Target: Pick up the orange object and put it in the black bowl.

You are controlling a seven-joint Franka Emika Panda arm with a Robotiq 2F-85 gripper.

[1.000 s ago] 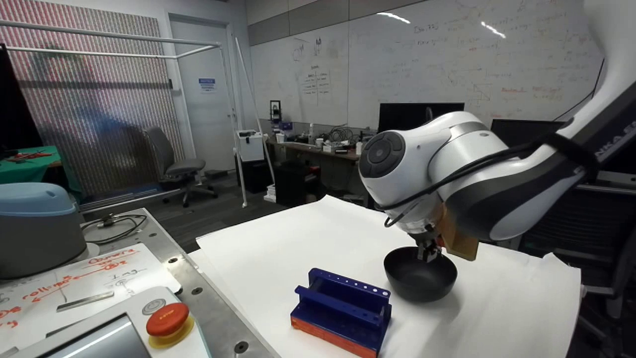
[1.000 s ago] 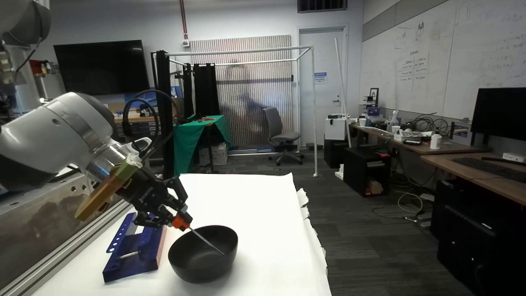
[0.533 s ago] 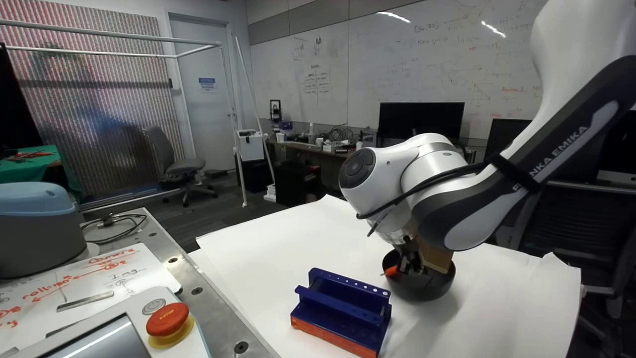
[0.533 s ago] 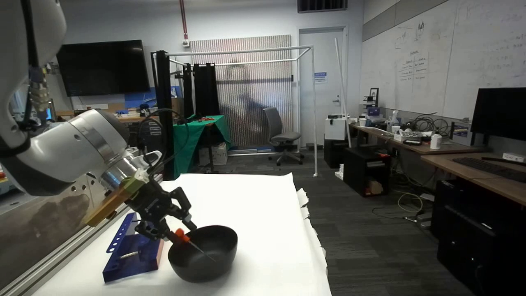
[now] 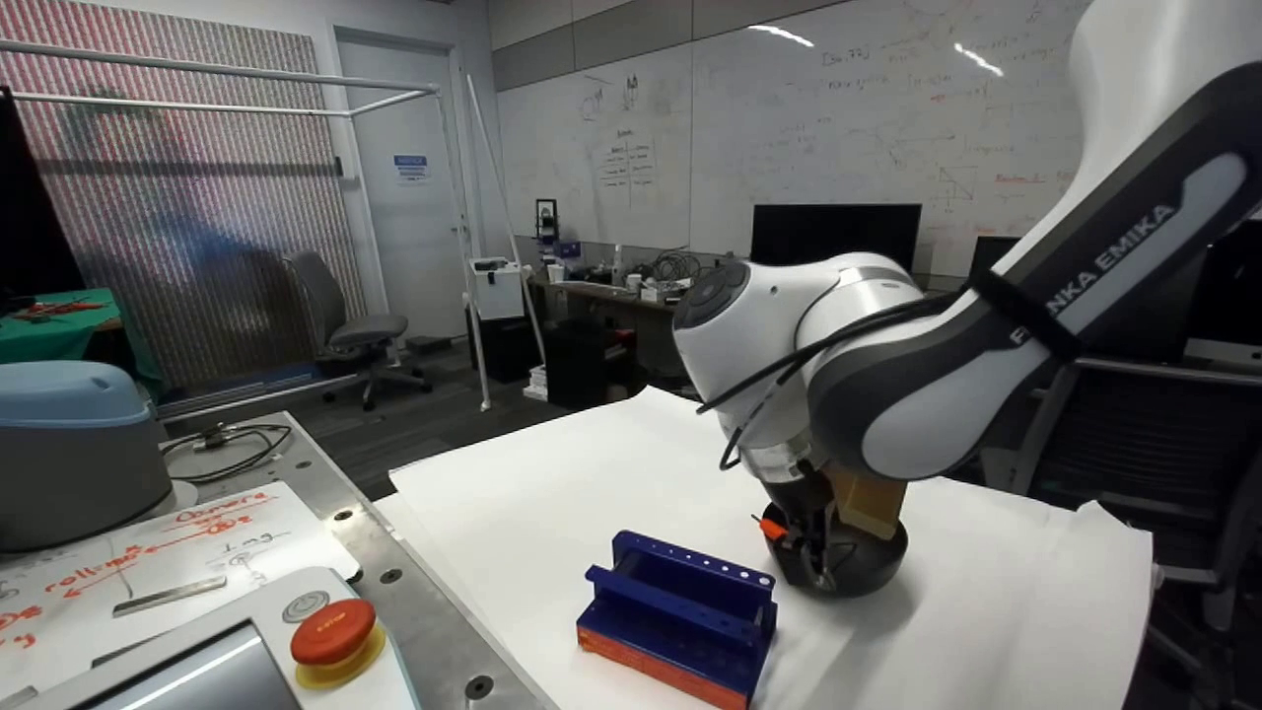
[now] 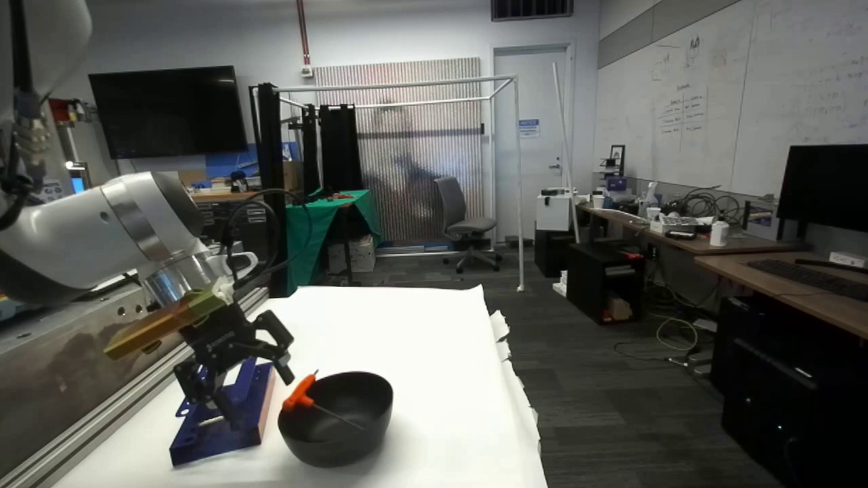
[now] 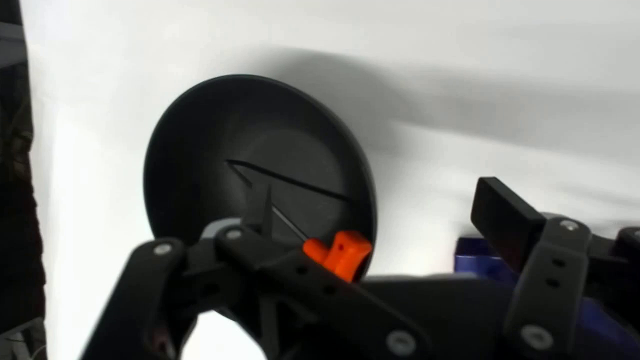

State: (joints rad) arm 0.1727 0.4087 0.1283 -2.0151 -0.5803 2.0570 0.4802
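The orange object is a T-shaped handle (image 6: 298, 396) with a thin metal shaft. It leans in the black bowl (image 6: 332, 444), its handle at the rim and the shaft slanting down inside. From the wrist view, the orange handle (image 7: 347, 252) lies against the inner wall of the black bowl (image 7: 190, 130), partly covered by a finger. My gripper (image 6: 261, 398) stands open beside the bowl, its fingers wide apart and nothing between them. One finger hangs over the bowl in the wrist view, while the other finger's pad (image 7: 500, 220) is outside it.
A blue ridged block (image 5: 680, 611) with an orange-red base sits close to the bowl, below my gripper in an exterior view. White paper (image 6: 434, 379) covers the table. A metal rail (image 6: 135, 400) runs along one side. A yellow-brown bracket (image 6: 156, 332) juts from my wrist.
My gripper was shut on the orange handle above the bowl. It came down, opened and drew back towards the blue block, leaving the handle leaning at the bowl's rim.
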